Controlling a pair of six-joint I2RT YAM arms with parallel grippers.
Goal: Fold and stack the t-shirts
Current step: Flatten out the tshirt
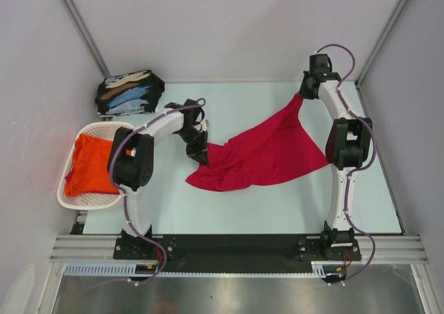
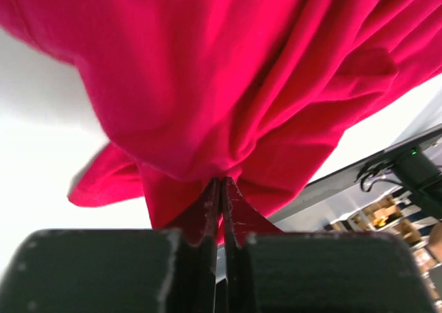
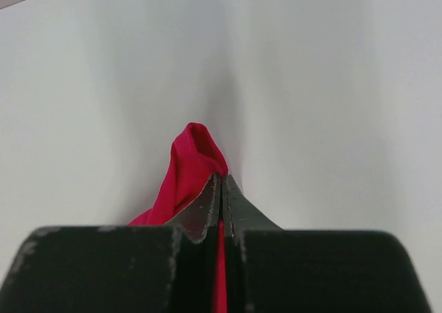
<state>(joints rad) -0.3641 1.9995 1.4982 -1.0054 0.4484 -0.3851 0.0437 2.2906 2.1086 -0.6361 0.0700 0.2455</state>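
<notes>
A crimson red t-shirt (image 1: pixel 267 151) lies draped across the middle of the table between my two arms. My right gripper (image 1: pixel 303 92) holds one corner high at the back right; in the right wrist view the gripper (image 3: pixel 221 178) is shut with red cloth (image 3: pixel 190 161) pinched between the jaws. My left gripper (image 1: pixel 200 150) sits at the shirt's left edge, and in the left wrist view it (image 2: pixel 221 183) is shut on a fold of the red t-shirt (image 2: pixel 228 71). An orange t-shirt (image 1: pixel 90 163) lies in the basket. Folded black t-shirts (image 1: pixel 128 92) with light-blue and tan prints are stacked at the back left.
The white perforated basket (image 1: pixel 66 199) stands at the left edge beside the left arm. Grey walls close in the left, back and right sides. The black rail (image 1: pixel 236 248) with both arm bases runs along the near edge.
</notes>
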